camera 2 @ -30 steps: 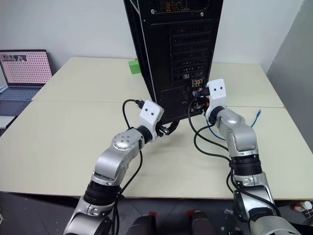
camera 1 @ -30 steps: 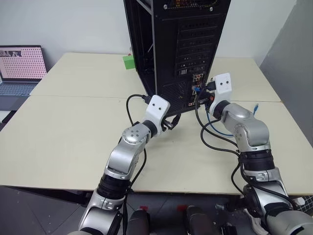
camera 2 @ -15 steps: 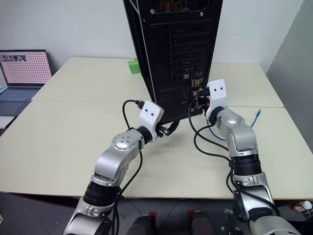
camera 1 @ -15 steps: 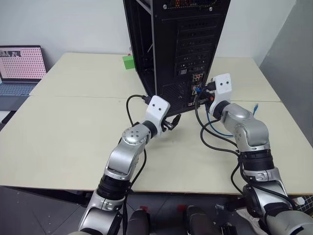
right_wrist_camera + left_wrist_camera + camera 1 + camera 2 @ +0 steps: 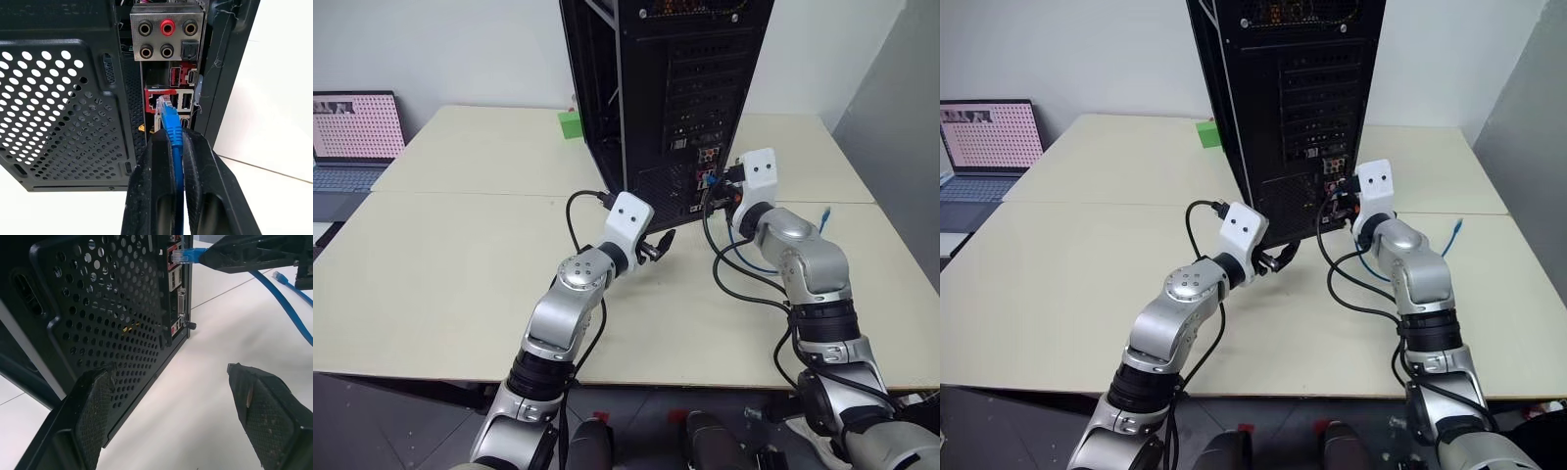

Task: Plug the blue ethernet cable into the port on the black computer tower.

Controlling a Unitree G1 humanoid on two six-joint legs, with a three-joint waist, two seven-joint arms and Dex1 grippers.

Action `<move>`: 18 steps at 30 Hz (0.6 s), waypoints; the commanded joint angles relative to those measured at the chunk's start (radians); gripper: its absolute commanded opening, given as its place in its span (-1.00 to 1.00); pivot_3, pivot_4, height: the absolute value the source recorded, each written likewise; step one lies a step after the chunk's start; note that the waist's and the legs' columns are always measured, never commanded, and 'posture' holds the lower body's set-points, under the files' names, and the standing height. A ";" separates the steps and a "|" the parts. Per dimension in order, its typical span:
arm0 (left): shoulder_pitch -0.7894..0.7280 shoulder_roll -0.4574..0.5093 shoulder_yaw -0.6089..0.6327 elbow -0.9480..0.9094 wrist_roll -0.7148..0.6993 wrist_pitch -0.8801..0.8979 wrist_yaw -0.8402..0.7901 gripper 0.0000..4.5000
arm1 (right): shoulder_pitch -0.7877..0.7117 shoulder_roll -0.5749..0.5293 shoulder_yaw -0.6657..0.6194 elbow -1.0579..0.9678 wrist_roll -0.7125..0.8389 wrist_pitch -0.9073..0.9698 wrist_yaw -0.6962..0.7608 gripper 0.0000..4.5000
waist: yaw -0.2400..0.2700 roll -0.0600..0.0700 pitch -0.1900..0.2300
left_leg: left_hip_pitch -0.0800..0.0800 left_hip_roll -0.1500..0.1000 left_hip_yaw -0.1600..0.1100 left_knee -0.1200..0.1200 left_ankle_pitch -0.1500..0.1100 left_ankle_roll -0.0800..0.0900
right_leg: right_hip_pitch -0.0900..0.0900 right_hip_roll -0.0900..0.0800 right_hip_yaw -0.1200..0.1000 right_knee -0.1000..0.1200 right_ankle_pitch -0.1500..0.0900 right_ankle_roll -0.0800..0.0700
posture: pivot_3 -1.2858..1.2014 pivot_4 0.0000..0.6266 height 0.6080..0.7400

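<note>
The blue ethernet cable [image 5: 741, 244], in the head view, trails over the table [image 5: 460, 255] to the right hand [image 5: 720, 188], held level against the rear connectors of the black computer tower [image 5: 675, 88], at about 3 o'clock of the wide-open, empty left hand [image 5: 660, 245]. Left wrist view: the left hand's fingers [image 5: 93, 406] straddle the tower's lower corner, apparently to brace it against the push. Right wrist view: the right hand, clamped on the cable just behind the plug [image 5: 165, 104] to keep it stiff, aims it at the port [image 5: 154, 102], tip at the opening, seemingly not yet seated.
</note>
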State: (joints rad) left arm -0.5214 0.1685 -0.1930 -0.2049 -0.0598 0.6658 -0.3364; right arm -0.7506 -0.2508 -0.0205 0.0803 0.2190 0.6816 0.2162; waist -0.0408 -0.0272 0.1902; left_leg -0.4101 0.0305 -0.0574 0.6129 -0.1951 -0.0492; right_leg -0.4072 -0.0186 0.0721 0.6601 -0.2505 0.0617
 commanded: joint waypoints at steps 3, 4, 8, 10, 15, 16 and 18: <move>-0.003 -0.003 -0.009 -0.039 0.005 -0.014 0.004 0.72 | -0.019 0.012 -0.010 -0.029 -0.003 -0.029 0.004 -1.00 | -0.002 0.000 0.000 | 0.000 0.000 0.000 0.000 0.000 0.000 | 0.000 0.000 0.000 0.000 0.000 0.000 | 0.03 -0.52 1.00; -0.003 -0.003 -0.009 -0.039 0.005 -0.014 0.004 0.72 | -0.019 0.014 -0.009 -0.030 -0.004 -0.029 0.005 -1.00 | -0.002 0.000 0.000 | 0.000 0.000 0.000 0.000 0.000 0.000 | 0.000 0.000 0.000 0.000 0.000 0.000 | 0.03 -0.52 1.00; -0.003 -0.003 -0.008 -0.038 0.004 -0.015 0.004 0.72 | -0.021 0.018 -0.008 -0.027 -0.010 -0.034 0.000 -1.00 | -0.004 0.000 0.000 | 0.000 0.000 0.000 0.000 0.000 0.000 | 0.000 0.000 0.000 0.000 0.000 0.000 | 0.03 -0.52 1.00; -0.003 -0.004 -0.009 -0.039 0.005 -0.014 0.005 0.72 | -0.022 0.020 -0.012 -0.022 -0.016 -0.038 -0.010 -1.00 | -0.005 0.000 0.000 | 0.000 0.000 0.000 0.000 0.000 0.000 | 0.000 0.000 0.000 0.000 0.000 0.000 | 0.03 -0.52 1.00; -0.002 -0.005 -0.009 -0.040 0.004 -0.012 0.006 0.72 | -0.025 0.035 -0.023 -0.027 -0.030 -0.043 -0.050 -1.00 | -0.009 0.000 0.000 | 0.000 0.000 0.000 -0.001 0.000 0.000 | 0.000 0.000 0.000 0.000 0.000 0.000 | 0.03 -0.52 1.00; -0.002 -0.005 -0.008 -0.040 0.004 -0.012 0.007 0.72 | -0.026 0.038 -0.025 -0.029 -0.032 -0.043 -0.057 -1.00 | -0.010 0.000 0.000 | 0.000 0.000 0.000 -0.001 0.000 0.000 | 0.000 0.000 0.000 0.000 0.000 0.000 | 0.03 -0.52 1.00; -0.001 -0.006 -0.007 -0.041 0.004 -0.011 0.008 0.72 | -0.028 0.056 -0.030 -0.041 -0.033 -0.037 -0.080 -1.00 | -0.010 0.000 0.000 | -0.001 0.000 0.000 -0.001 0.000 0.000 | 0.000 0.000 0.000 -0.001 0.000 0.000 | 0.03 -0.52 1.00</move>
State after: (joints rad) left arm -0.5210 0.1688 -0.1930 -0.2048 -0.0596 0.6657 -0.3360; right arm -0.7519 -0.2071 -0.0194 0.0828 0.1885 0.6644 0.1690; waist -0.0509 -0.0272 0.1903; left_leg -0.4110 0.0305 -0.0575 0.6123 -0.1951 -0.0492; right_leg -0.4078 -0.0187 0.0720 0.6595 -0.2505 0.0617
